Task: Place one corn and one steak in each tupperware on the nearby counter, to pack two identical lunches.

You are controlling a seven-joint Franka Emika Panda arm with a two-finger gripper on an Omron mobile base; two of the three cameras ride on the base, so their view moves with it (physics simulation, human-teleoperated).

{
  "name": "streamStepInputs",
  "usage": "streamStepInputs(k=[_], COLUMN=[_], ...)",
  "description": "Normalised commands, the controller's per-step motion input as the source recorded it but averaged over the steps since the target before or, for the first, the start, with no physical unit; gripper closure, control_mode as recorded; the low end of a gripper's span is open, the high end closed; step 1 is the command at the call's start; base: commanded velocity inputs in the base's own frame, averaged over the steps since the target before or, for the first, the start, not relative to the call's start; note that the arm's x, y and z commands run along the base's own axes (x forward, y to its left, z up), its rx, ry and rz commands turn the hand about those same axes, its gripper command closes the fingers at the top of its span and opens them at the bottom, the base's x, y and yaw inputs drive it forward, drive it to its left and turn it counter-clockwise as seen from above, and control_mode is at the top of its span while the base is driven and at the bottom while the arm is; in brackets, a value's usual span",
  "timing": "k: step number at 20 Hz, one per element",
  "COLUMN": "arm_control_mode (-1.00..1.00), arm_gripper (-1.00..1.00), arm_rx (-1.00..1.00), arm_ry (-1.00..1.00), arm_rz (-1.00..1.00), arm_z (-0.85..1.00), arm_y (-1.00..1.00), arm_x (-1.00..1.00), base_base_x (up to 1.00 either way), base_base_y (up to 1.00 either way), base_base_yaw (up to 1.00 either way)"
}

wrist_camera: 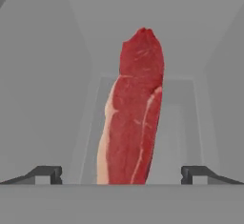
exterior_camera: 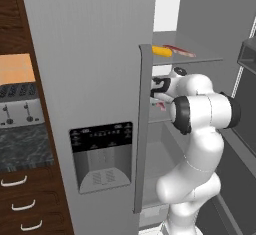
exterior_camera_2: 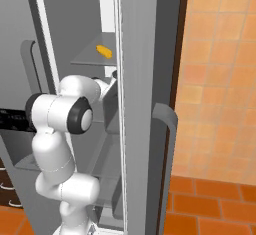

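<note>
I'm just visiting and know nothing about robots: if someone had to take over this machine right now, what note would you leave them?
Gripper: open, holding nothing, inside the fridge, with its tips either side of a steak on a shelf.
On the shelf above: one corn beside another steak.
Done: nothing visibly packed.
Left: grasp this steak, carry it to a tupperware on the counter, then fetch the rest.

One corn (exterior_camera: 162, 51) and one steak (exterior_camera: 180, 51) lie upper right in the left base view; one more steak (wrist_camera: 133, 118) fills the hand view's centre.
</note>
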Motion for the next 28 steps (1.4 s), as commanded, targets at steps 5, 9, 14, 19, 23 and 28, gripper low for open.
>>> streamStepInputs(k=[5,9,14,19,23,28], arm_control_mode=[-1.00,-1.00,-1.00,-1.00,-1.00,-1.00], arm_gripper=[-1.00,-1.00,-1.00,-1.00,-1.00,1.00], arm_rx=[-0.02,-0.01,0.00,0.00,0.00,0.00], arm_ry=[0.00,-0.08,-0.35,-0.11,-0.01,0.00], arm_rz=[0.00,0.00,0.00,0.00,0.00,0.00], arm_z=[-0.45,-0.69,-0.12,-0.39,-0.18,-0.02], arm_y=[0.00,0.00,0.00,0.00,-0.01,0.00], arm_x=[0.19,-0.01,-0.01,0.00,-0.02,-0.01], base_base_x=[0.00,0.00,0.00,0.00,0.00,0.00], base_base_y=[0.00,0.00,0.00,0.00,0.00,0.00], base_base_yaw=[0.00,0.00,0.00,0.00,0.00,0.00])
